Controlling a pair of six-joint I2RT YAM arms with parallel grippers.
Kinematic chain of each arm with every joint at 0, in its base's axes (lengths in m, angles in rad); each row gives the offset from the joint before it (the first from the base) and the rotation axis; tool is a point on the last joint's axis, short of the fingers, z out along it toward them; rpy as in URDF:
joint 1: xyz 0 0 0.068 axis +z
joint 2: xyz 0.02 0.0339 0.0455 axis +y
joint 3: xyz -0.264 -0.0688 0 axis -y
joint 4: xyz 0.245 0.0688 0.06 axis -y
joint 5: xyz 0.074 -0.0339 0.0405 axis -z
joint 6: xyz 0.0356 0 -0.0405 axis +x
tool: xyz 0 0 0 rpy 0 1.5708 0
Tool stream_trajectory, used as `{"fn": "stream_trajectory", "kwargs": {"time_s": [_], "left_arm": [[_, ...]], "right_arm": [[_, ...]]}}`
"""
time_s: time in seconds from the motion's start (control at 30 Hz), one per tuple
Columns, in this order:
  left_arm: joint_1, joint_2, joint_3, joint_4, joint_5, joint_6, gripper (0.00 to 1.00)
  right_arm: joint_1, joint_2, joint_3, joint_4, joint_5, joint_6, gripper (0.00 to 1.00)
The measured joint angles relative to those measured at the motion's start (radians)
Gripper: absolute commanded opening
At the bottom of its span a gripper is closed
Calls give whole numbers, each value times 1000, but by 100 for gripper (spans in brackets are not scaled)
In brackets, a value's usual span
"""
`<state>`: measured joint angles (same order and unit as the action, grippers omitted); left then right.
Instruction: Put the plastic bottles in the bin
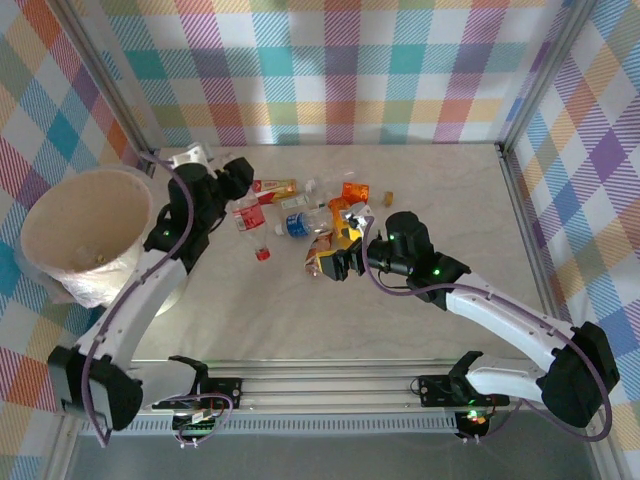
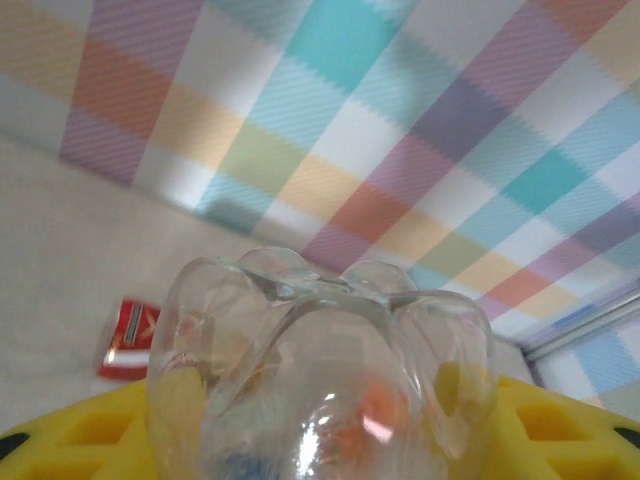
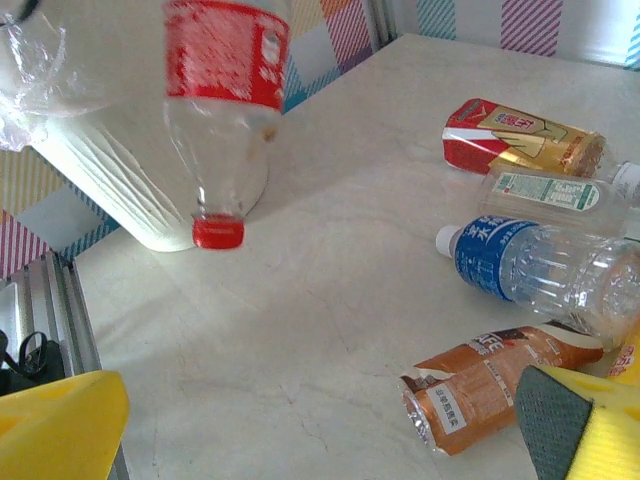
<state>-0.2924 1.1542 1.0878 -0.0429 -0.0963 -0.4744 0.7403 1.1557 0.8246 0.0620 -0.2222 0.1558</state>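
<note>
Evidently the job is at an early stage. The left gripper (image 2: pixel 320 430) is clamped on the base of a red-label bottle (image 1: pixel 250 222), which hangs cap down near the bin (image 1: pixel 80 215) but not yet over its rim. Farther from the bin, the rest lie in a loose pile: a blue-label bottle (image 3: pixel 540 265), an orange bottle (image 3: pixel 490 385), a green-label bottle (image 3: pixel 550 190) and several more. The right gripper (image 1: pixel 345 258) hovers over that pile, jaws wide apart and empty. Inside the bin only a small speck shows, so nearly everything seems left to do.
</note>
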Motion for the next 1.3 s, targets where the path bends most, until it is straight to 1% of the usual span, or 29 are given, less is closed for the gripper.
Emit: {"fn": "stream_trajectory", "kwargs": {"time_s": [0.2,0.37,0.57,0.77,0.83,0.9,1.07,1.2,1.3], "left_arm": [[0,-138,-4,41,-70,143,54],[0,-172,42,22,-121,253,54],[0,-174,178,-64,-207,363,54],[29,-162,357,-161,-381,496,54],[58,-158,397,-169,-431,531,54],[92,-158,408,-167,-458,553,54],[212,-152,388,-137,-500,599,51],[367,-145,334,-102,-496,599,52],[492,-121,324,-113,-477,563,52]], "right_arm": [[0,0,0,5,-1,0,100],[0,7,4,8,-16,-1,100],[0,55,36,33,-71,-8,100],[0,126,83,66,-119,-12,100],[0,153,105,73,-133,-12,100],[0,167,117,77,-144,-11,100],[0,186,121,88,-163,-11,100],[0,192,124,88,-166,-11,100],[0,192,130,91,-166,-11,100]]}}
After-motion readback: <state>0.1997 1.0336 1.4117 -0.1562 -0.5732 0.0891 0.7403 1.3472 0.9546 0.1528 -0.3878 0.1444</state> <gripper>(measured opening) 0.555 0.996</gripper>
